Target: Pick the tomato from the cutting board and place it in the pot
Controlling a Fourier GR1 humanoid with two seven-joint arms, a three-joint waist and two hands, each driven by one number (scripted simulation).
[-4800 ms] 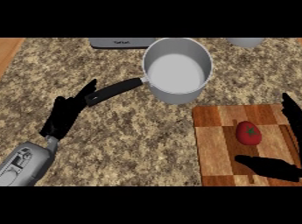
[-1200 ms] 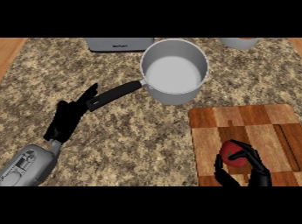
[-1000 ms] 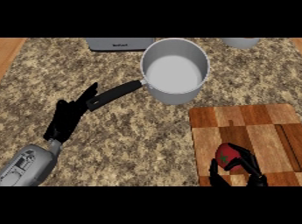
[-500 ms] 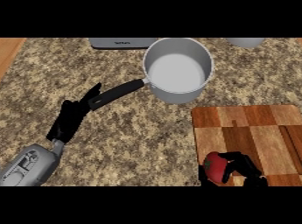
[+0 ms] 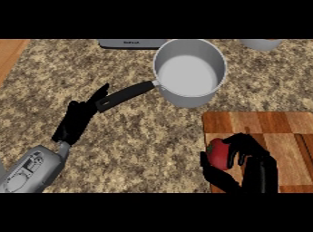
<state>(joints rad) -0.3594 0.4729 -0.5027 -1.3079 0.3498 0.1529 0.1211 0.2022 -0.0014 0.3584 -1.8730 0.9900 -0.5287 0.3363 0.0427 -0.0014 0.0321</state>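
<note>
While the right hand [image 5: 256, 171] is curling its fingers [image 5: 247, 144] and thumb around the tomato [image 5: 217, 153], the tomato is sitting over the left edge of the board [image 5: 279, 129]. I cannot tell if it is touching the wood. The pot [image 5: 189, 99] is standing on the counter [image 5: 45, 77] just behind the board, and its black handle [image 5: 126, 95] is pointing toward the left hand [image 5: 77, 121]. That hand is showing straight, relaxed fingers, grasping nothing, just beside the handle's end.

The left hand [image 5: 76, 121] and right hand [image 5: 256, 170] are black, the left forearm [image 5: 29, 169] grey with darker panel seams.
</note>
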